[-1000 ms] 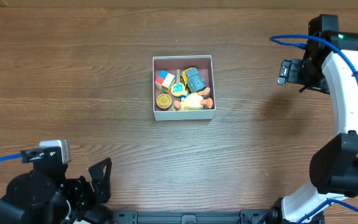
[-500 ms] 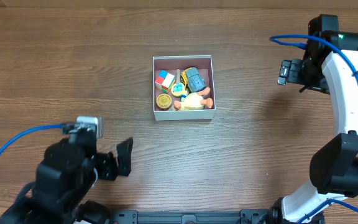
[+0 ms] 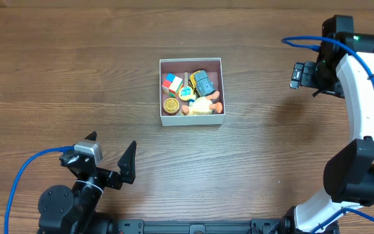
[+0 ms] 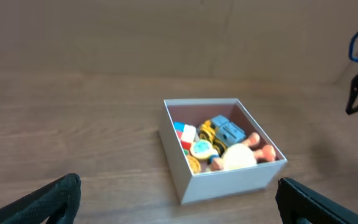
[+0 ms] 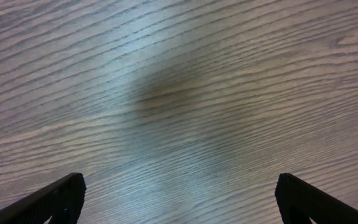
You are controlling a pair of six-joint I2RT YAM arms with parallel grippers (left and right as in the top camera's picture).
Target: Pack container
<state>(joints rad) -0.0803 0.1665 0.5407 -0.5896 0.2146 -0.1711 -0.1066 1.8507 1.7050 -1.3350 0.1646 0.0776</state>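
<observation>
Left arm shifted, jaws wide, container unmoved

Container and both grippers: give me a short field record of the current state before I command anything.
container: square white-walled box, open top, upright, mid-table
contents: several small toys, among them a multicoloured cube, a blue toy vehicle and a round yellow disc
loose items: none seen on the table in the overhead view
left gripper: open, empty, near the front edge, apart from the container
right gripper: open, empty, over bare wood right of the container
</observation>
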